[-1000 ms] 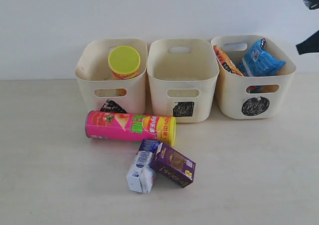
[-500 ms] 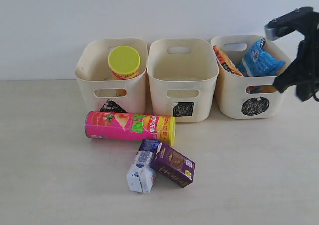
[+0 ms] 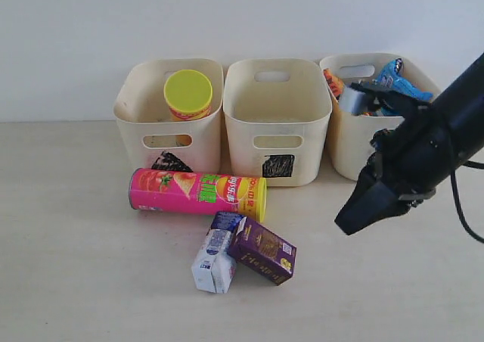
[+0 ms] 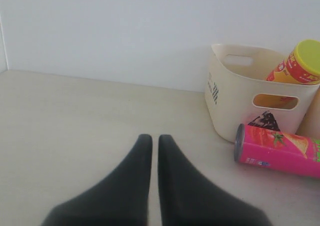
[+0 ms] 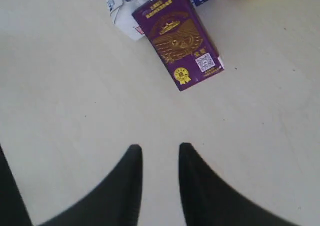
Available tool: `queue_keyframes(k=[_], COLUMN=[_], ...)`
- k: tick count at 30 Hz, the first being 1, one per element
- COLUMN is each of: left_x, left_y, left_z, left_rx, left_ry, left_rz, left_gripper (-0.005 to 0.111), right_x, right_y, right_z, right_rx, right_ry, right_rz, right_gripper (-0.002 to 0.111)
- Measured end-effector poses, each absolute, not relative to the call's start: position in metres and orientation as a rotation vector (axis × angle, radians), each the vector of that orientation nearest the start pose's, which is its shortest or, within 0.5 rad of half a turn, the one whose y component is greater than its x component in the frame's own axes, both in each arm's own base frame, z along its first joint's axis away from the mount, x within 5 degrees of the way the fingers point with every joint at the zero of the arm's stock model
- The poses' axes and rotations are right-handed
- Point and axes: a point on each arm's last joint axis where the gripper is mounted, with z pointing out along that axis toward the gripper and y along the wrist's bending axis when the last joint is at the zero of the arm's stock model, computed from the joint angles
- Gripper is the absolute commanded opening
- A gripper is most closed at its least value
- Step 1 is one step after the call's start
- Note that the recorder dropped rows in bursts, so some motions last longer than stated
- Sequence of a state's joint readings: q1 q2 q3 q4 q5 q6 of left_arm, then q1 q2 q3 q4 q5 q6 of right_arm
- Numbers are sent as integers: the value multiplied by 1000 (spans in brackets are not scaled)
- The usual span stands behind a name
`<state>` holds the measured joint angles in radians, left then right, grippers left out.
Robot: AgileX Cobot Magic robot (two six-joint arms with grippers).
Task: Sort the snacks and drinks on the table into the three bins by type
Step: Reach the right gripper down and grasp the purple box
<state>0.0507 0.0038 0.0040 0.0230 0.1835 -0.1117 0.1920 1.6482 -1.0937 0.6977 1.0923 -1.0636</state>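
While my right gripper (image 5: 160, 147) hangs above the table (image 3: 76, 281), its fingers stand slightly apart on nothing — my left gripper (image 4: 155, 137) is pressed together, empty.
Nearest, the white and blue carton (image 3: 214, 260) and the dark purple carton (image 5: 177, 41) lie touching; behind them the pink-green can (image 3: 197, 193) lies on its side before the triangle bin (image 3: 128, 111), which holds the yellow-red can (image 3: 188, 94) — beside it the square bin (image 3: 278, 141), then the circle bin (image 3: 352, 141) with the blue bag (image 3: 395, 73).

bare table (image 5: 65, 101) between right end effector (image 5: 158, 151) and purple carton (image 5: 177, 36), white carton (image 5: 122, 8) touching its far side
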Motion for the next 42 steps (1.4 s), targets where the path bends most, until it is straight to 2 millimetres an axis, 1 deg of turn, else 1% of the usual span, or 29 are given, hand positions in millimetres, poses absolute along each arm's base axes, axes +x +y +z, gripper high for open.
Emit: queue_keyframes(k=[3, 5, 7, 9, 12, 14, 18, 23, 27, 32, 42], left_x=[56, 56, 56, 56, 56, 56, 56, 56, 56, 56, 56], left_y=[3, 3, 3, 3, 3, 3, 3, 3, 3, 3, 3], left_z=[195, 195, 195, 195, 195, 195, 195, 195, 195, 195, 195], left_rx=[-120, -120, -120, -120, -120, -120, -120, -120, -120, -120, -120], left_ry=[1671, 1671, 1671, 1671, 1671, 1671, 1671, 1671, 1671, 1671, 1671], left_rz=[-25, -25, -25, -25, -25, -25, -25, -25, -25, -25, -25], left_gripper=[4, 4, 4, 4, 4, 4, 4, 4, 4, 4, 4], right_x=[285, 283, 282, 282, 281, 280, 278, 279, 280, 285, 287], right_y=[122, 131, 139, 147, 158, 165, 178, 187, 189, 190, 192], right_z=[225, 219, 212, 207, 199, 193, 176, 154, 144, 139, 127], right_rx=[-1311, -1355, -1376, -1377, -1400, -1448, -1542, -1600, -1603, -1563, -1581], right_ry=[2390, 2330, 2284, 2233, 2157, 2119, 2086, 2094, 2105, 2109, 2103], right_rz=[735, 665, 592, 497, 380, 352, 332, 315, 316, 289, 297], right_gripper=[62, 72, 78, 81, 81, 81, 81, 81, 81, 81, 81])
